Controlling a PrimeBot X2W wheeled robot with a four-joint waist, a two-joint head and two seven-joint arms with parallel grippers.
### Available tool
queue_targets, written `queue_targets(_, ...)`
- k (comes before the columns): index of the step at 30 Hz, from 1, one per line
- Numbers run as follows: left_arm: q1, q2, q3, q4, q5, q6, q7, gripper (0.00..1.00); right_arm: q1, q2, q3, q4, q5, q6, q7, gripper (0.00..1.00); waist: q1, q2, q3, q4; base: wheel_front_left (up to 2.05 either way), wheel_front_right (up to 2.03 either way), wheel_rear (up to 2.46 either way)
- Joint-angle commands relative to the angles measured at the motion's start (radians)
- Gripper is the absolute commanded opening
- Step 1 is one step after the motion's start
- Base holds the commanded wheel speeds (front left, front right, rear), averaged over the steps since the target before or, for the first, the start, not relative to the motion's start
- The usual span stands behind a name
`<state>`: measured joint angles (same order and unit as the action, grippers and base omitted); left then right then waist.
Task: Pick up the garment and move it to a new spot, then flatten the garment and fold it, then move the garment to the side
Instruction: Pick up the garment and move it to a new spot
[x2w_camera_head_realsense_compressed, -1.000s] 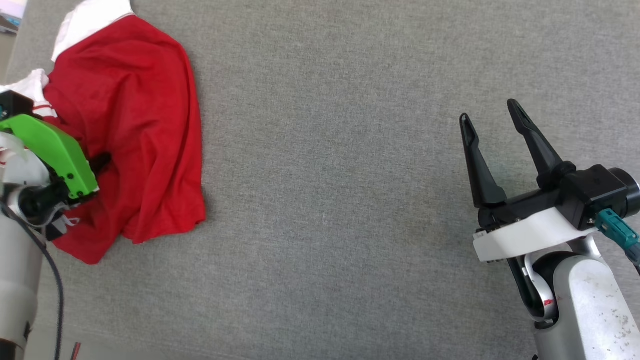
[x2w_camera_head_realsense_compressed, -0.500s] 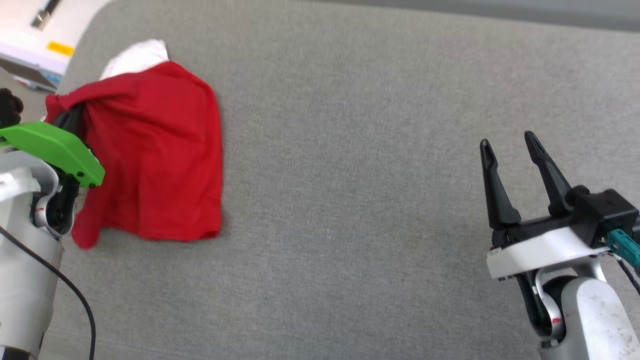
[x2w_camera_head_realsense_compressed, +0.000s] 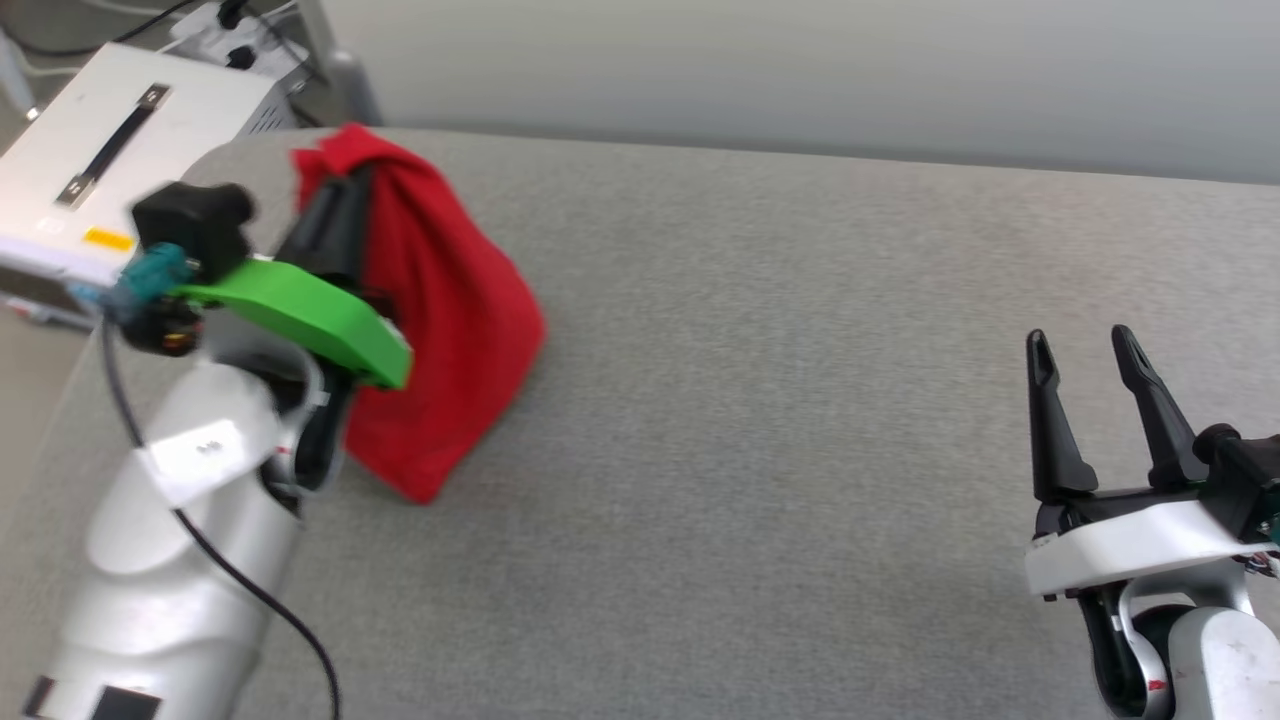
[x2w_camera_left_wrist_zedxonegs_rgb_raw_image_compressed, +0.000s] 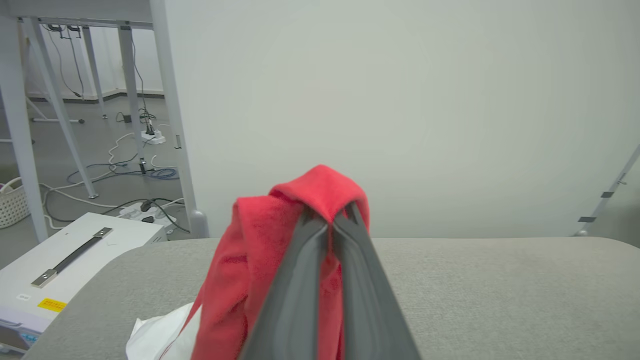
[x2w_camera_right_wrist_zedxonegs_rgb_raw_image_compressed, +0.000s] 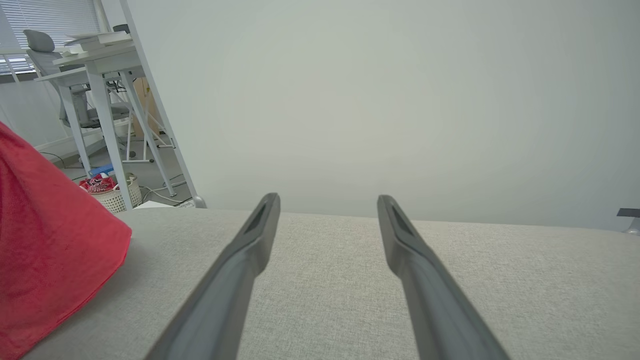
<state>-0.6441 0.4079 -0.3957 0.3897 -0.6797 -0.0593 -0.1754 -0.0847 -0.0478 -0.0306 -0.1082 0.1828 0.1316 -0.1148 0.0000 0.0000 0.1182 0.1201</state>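
Left forearm (x2w_camera_head_realsense_compressed: 170, 560): silvery-white rounded shell, black patches at its base.
Left wrist plate (x2w_camera_head_realsense_compressed: 320, 325): bright green, flat.
Left cable (x2w_camera_head_realsense_compressed: 250, 610): thin, black, along the forearm.
Left connector (x2w_camera_head_realsense_compressed: 150, 272): teal plug beside a black block.
Left fingers (x2w_camera_head_realsense_compressed: 330, 225): dark grey, long.
Right fingers (x2w_camera_head_realsense_compressed: 1050, 430): two, black, long, tapering.
Right wrist plate (x2w_camera_head_realsense_compressed: 1130, 535): white, curved.
Right forearm (x2w_camera_head_realsense_compressed: 1230, 660): silver-white, small red mark at the joint.
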Motion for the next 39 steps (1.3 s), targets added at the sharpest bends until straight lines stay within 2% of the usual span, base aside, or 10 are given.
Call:
queue_targets(1,0.017,-0.022,-0.016,-0.029,0.004,0.003,0.006,0.0,0.017,-0.003,-0.009,-0.006,0.009,-0.001,0.0,1.0,0.0,0.0,-0.047,-0.075,0.0,0.0,0.0)
queue_targets(12,0.11,-0.19,-0.231,-0.125,-0.021,-0.04,0.114,0.0,0.051,-0.002,-0.059,-0.05,0.031,-0.001,0.025,1.0,0.0,0.0,0.013,-0.196,0.0,0.0,0.0)
queue_targets(22,0.192,-0.276,-0.477,-0.081,-0.039,-0.069,0.165,0.0,0.023,-0.002,-0.067,-0.065,0.037,-0.001,0.024,1.0,0.0,0.0,0.136,-0.166,0.0,0.0,0.0)
queue_targets(23,0.187,-0.283,-0.538,-0.065,-0.045,-0.071,0.168,0.0,0.008,-0.002,-0.057,-0.054,0.032,-0.001,0.022,1.0,0.0,0.0,0.141,-0.155,0.0,0.0,0.0)
queue_targets(24,0.18,-0.283,-0.555,-0.062,-0.042,-0.071,0.158,0.03,0.005,-0.002,-0.057,-0.051,0.031,-0.001,0.021,1.0,0.0,0.0,0.141,-0.149,0.0,0.0,0.0)
queue_targets(25,0.175,-0.282,-0.565,-0.059,-0.039,-0.071,0.147,0.38,0.002,-0.002,-0.057,-0.048,0.029,-0.001,0.02,1.0,0.0,0.0,0.138,-0.146,0.0,0.0,0.0)
queue_targets(26,0.17,-0.281,-0.573,-0.056,-0.035,-0.071,0.129,0.96,0.001,-0.002,-0.056,-0.044,0.027,-0.001,0.02,1.0,0.0,0.0,0.13,-0.142,0.0,0.0,0.0)
queue_targets(27,0.167,-0.279,-0.573,-0.054,-0.033,-0.071,0.111,1.0,0.001,-0.002,-0.054,-0.041,0.025,-0.001,0.02,1.0,0.0,0.0,0.123,-0.139,0.0,0.0,0.0)
queue_targets(33,0.162,-0.255,-0.549,-0.068,0.006,-0.062,-0.019,1.0,0.019,-0.002,-0.041,-0.018,0.013,-0.001,0.026,1.0,0.0,0.0,0.045,-0.124,0.0,0.0,0.0)
queue_targets(39,0.203,-0.212,-0.452,-0.142,0.031,0.003,-0.078,1.0,0.057,-0.002,-0.033,-0.012,-0.003,-0.001,0.044,1.0,0.0,0.0,-0.025,-0.104,0.0,0.0,0.0)
